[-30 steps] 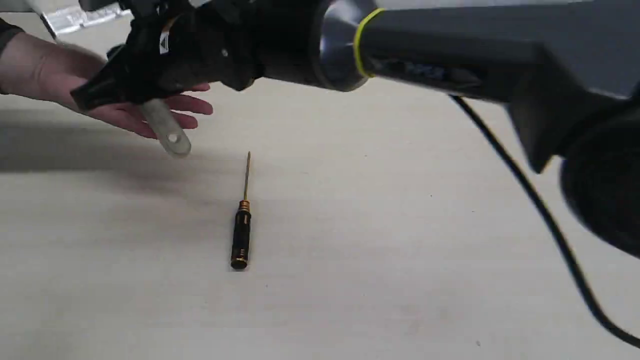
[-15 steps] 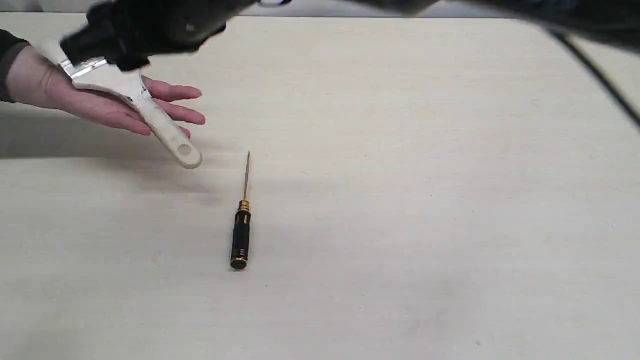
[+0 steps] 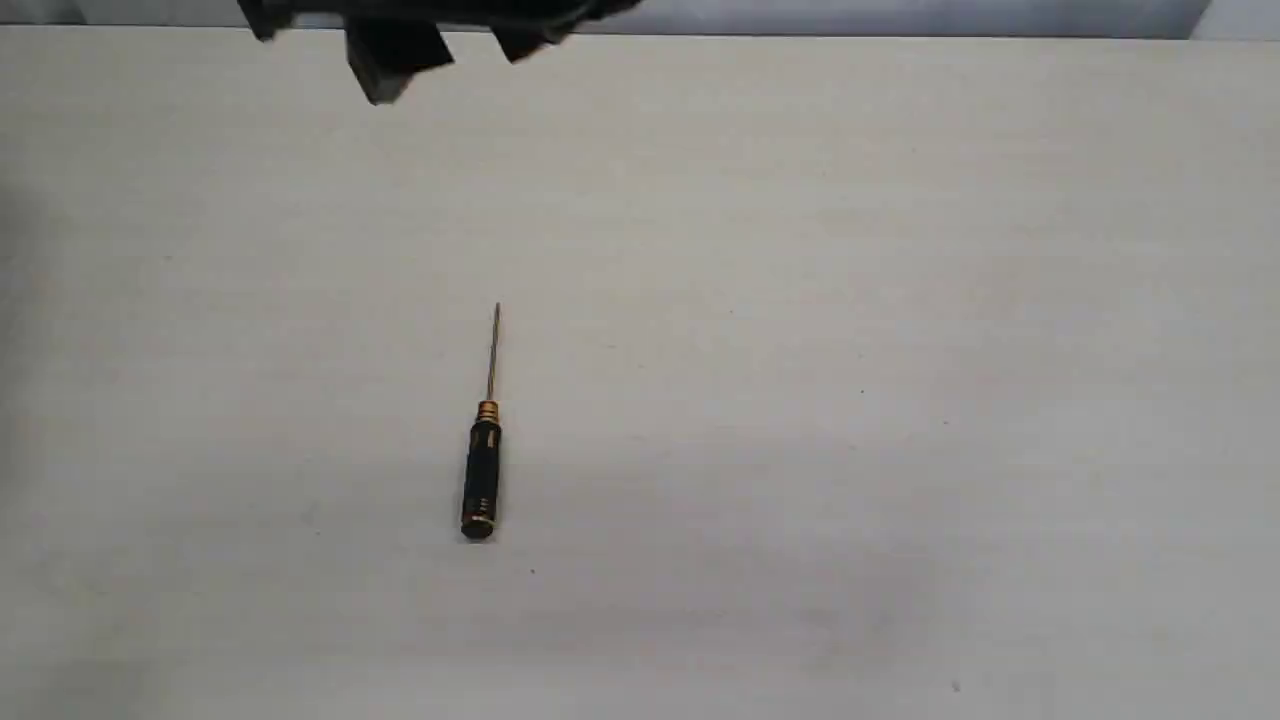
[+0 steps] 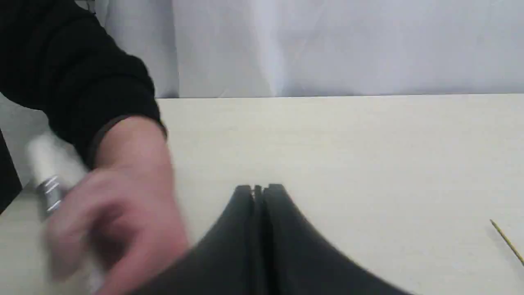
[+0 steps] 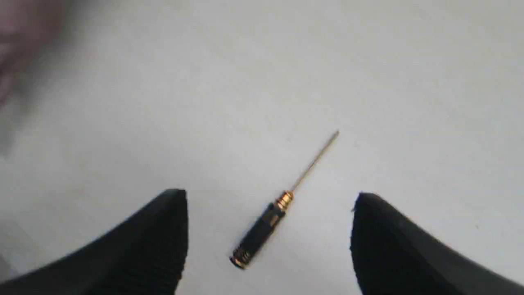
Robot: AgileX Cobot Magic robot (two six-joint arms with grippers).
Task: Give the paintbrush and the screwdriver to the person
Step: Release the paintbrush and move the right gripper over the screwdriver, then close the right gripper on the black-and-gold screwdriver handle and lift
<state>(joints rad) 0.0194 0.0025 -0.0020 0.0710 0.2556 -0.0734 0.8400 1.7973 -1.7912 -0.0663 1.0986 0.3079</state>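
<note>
The screwdriver (image 3: 481, 480) lies flat mid-table with its black handle toward the camera; its thin shaft tip (image 4: 507, 241) shows in the left wrist view. My right gripper (image 5: 270, 194) hangs open above it with nothing between the fingers (image 3: 395, 62), which show dark at the exterior view's top edge. The person's hand (image 4: 123, 213), in a dark sleeve, holds the blurred paintbrush (image 4: 49, 192) by its handle, with silver ferrule and pale bristles showing. My left gripper (image 4: 258, 188) is shut and empty beside that hand. Hand and brush are outside the exterior view.
The pale wooden table (image 3: 800, 300) runs back to a far edge against a white wall (image 4: 348, 45). A blurred pinkish patch (image 5: 14, 37) sits at one corner of the right wrist view.
My right gripper has let go of the paintbrush into the person's hand, and lifted away to the top edge. The hand has withdrawn with the brush. The screwdriver has not moved.
</note>
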